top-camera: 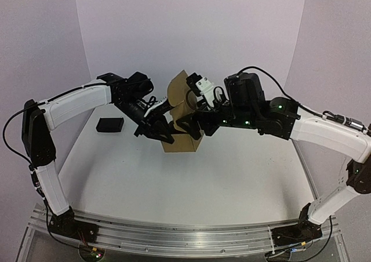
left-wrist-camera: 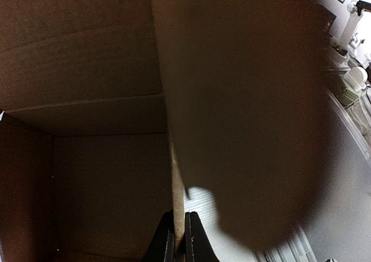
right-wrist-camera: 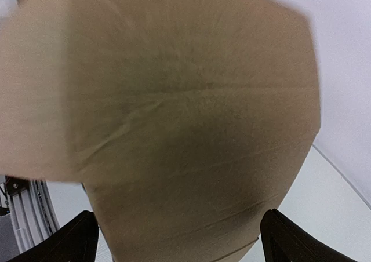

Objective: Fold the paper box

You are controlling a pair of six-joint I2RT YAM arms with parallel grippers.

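Observation:
The paper box (top-camera: pixel 181 141) is brown cardboard, partly folded, held up over the table's middle with a rounded flap (top-camera: pixel 177 90) sticking up. My left gripper (top-camera: pixel 164 134) reaches in from the left. In the left wrist view its fingers are shut (left-wrist-camera: pixel 178 242) on the thin edge of one cardboard wall (left-wrist-camera: pixel 175 181), with the box's dark inside to the left. My right gripper (top-camera: pixel 189 123) comes from the right. Its fingers stand wide open (right-wrist-camera: pixel 178 227) on either side of a broad cardboard flap (right-wrist-camera: pixel 191 128) that fills the right wrist view; neither finger visibly presses on it.
A small black rectangular block (top-camera: pixel 110 124) lies on the white table (top-camera: pixel 174 181) to the left of the box, behind the left arm. Pale walls close in the back and both sides.

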